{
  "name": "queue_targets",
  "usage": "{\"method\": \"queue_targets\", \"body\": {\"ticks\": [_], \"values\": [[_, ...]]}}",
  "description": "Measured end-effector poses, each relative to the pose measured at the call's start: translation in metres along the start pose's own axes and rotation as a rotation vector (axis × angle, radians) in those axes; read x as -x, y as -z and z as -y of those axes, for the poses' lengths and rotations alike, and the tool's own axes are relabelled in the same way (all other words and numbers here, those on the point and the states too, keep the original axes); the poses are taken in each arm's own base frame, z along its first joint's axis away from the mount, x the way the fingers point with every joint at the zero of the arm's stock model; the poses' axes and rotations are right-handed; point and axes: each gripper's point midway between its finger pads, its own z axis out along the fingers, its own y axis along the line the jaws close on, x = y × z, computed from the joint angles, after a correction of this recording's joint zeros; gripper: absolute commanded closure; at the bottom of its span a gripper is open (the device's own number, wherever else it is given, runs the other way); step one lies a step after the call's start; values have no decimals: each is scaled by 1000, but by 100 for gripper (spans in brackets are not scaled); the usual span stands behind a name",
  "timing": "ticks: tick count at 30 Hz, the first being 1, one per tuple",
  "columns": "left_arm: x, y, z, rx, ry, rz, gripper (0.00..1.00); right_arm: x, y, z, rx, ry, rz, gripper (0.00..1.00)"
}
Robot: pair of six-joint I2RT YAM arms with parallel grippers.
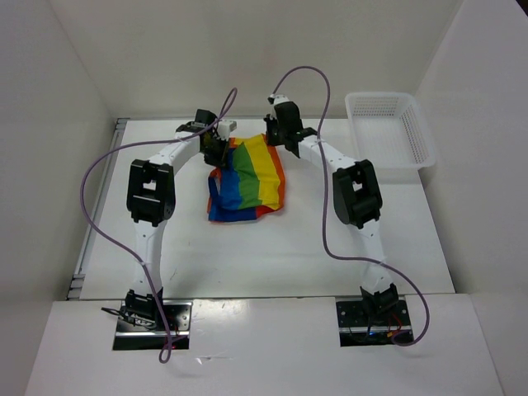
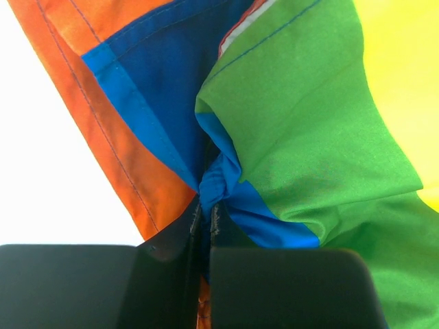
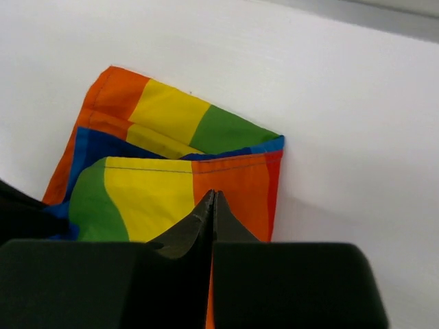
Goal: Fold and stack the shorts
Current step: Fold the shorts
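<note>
Toward the table's [image 1: 272, 256] far edge: shorts [image 1: 247, 177], bunched, rainbow stripes up, between both arms.
Left gripper [image 2: 206, 205]: clamped on a blue twist of cloth at the shorts' far left corner.
Right gripper [image 3: 212, 197]: closed tight on the orange stripe at their far right corner.
Far right corner: white basket [image 1: 388, 124], well apart.

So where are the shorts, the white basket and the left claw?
shorts [image 1: 247, 177]: top view, middle of the striped fabric.
white basket [image 1: 392, 161]: top view, its near wall.
left gripper [image 2: 208, 209]: left wrist view, between fingertips pinching blue fabric.
</note>
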Motion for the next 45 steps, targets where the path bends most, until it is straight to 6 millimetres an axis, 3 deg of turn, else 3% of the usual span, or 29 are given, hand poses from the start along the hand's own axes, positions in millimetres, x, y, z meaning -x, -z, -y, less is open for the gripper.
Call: {"method": "queue_targets", "body": {"ticks": [4, 10, 15, 22, 28, 33, 36, 38, 42, 45], "values": [[2, 1, -2, 11, -1, 3, 93, -24, -14, -8, 13, -12, -51, 100], [1, 1, -3, 20, -1, 2, 93, -30, -17, -18, 12, -44, -57, 100], [1, 1, -6, 30, 0, 1, 91, -35, -30, 0, -118, -64, -35, 100], [-10, -4, -15, 63, 10, -17, 81, -71, -57, 38, -313, -61, -68, 100], [-10, -5, -18, 72, 12, -13, 74, -65, -52, 49, -396, -19, -46, 100], [-5, 1, -18, 76, 12, -16, 68, -55, -47, 37, -371, 76, -44, 100], [3, 7, -18, 78, 8, -1, 67, -29, -31, 11, -320, 129, -9, 100], [9, 10, -18, 79, 6, 13, 67, -4, -6, -13, -266, 165, 27, 100], [25, 20, -17, 80, -2, 45, 54, 33, 72, -58, -127, 227, 90, 100], [49, 35, -15, 77, -15, 100, 52, 39, 124, -81, -22, 251, 109, 100]]}}
